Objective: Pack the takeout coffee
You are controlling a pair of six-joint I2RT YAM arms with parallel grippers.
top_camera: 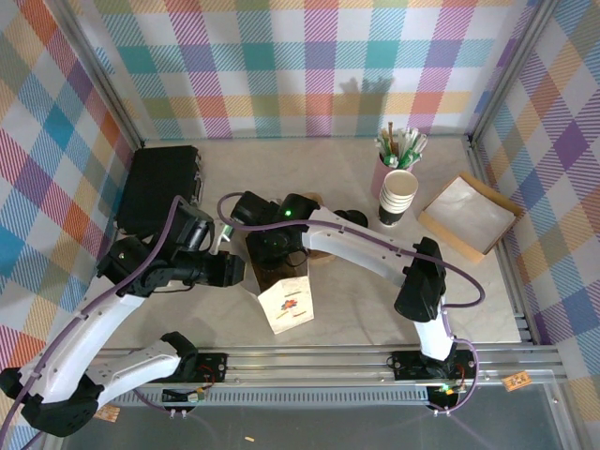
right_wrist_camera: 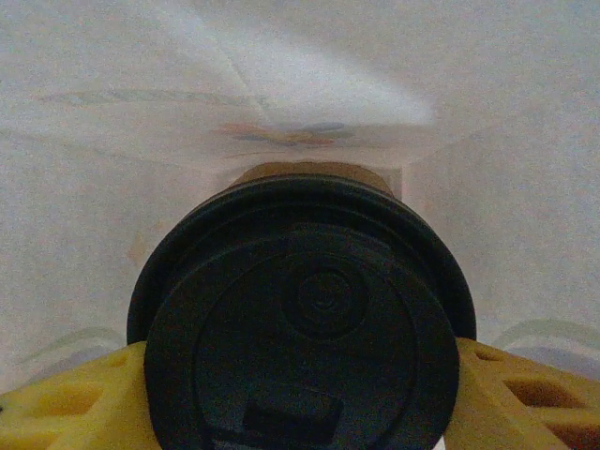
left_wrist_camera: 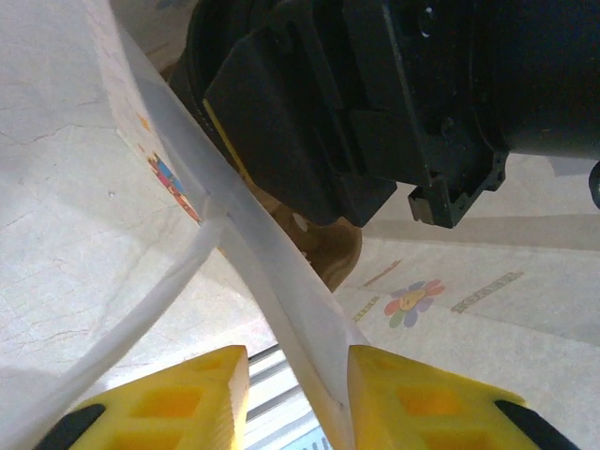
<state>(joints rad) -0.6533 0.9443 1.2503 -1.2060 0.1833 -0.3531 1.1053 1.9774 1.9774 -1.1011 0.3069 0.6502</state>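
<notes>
The left arm (top_camera: 94,333) and right arm (top_camera: 361,246) bend toward mid-frame; the left pincer (left_wrist_camera: 295,366) stands slightly apart, the right pincer (right_wrist_camera: 300,384) clamps the coffee cup (right_wrist_camera: 300,300).

takeout coffee (right_wrist_camera: 300,319) lid: black plastic, matt, smooth
bag (top_camera: 289,307): thin white paper, matt
table (top_camera: 375,314): pale, stone-patterned, matt

We count one lidded coffee cup (right_wrist_camera: 300,319), between the jaws of the right gripper (right_wrist_camera: 300,394), and one white paper bag (top_camera: 286,305), one wall of it between the jaws of the left gripper (left_wrist_camera: 300,375). Well away from both jaws we count one stack of bare cups (top_camera: 397,197), one pink cup of straws (top_camera: 392,155), one cardboard tray (top_camera: 466,216) and one black case (top_camera: 161,187).
</notes>
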